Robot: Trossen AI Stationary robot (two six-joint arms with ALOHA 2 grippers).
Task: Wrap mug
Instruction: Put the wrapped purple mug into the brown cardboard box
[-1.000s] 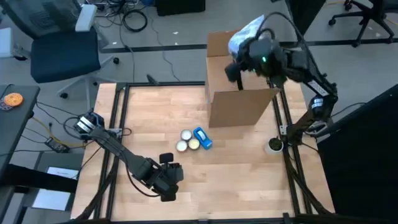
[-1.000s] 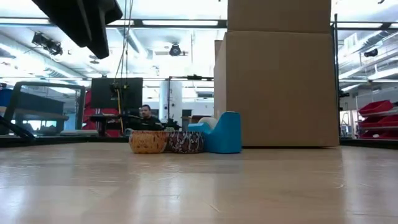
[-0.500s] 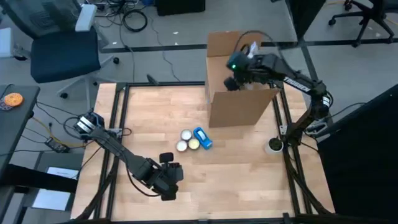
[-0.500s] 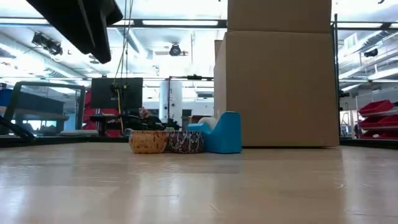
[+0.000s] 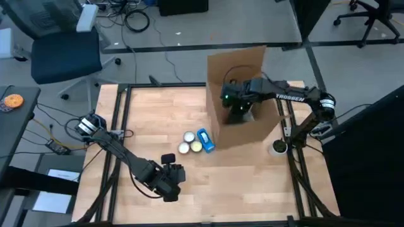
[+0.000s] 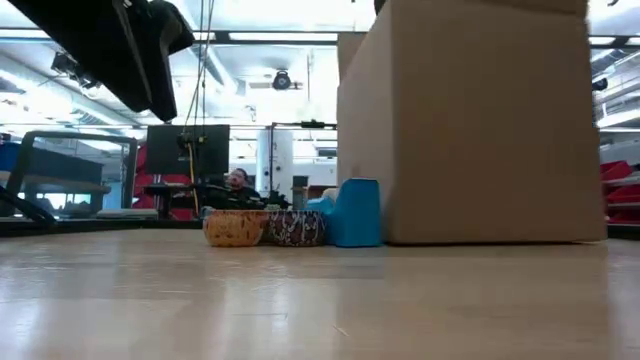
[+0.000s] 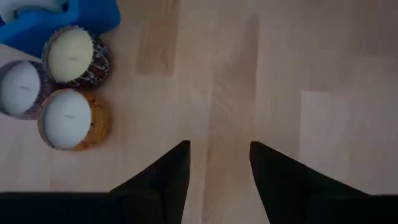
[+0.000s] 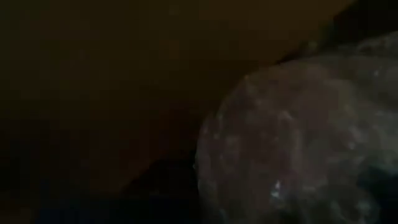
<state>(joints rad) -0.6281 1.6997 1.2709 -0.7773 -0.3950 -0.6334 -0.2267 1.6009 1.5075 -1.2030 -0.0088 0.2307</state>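
Both arms are dark, near-black, built of slim links and chunkier joint housings. The right arm (image 5: pixel 297 98) carries white "TROSSEN" lettering along its forearm, a green indicator light near the wrist and a thin black cable looping over it. The left tool (image 7: pixel 217 180) ends in 2 matte black, tapered fingers (image 7: pixel 163 180).

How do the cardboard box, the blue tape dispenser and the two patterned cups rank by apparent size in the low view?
1. Cardboard box, by far the largest.
2. Blue tape dispenser.
3. Orange patterned cup and dark patterned cup: they look about alike, so no ranking between them.
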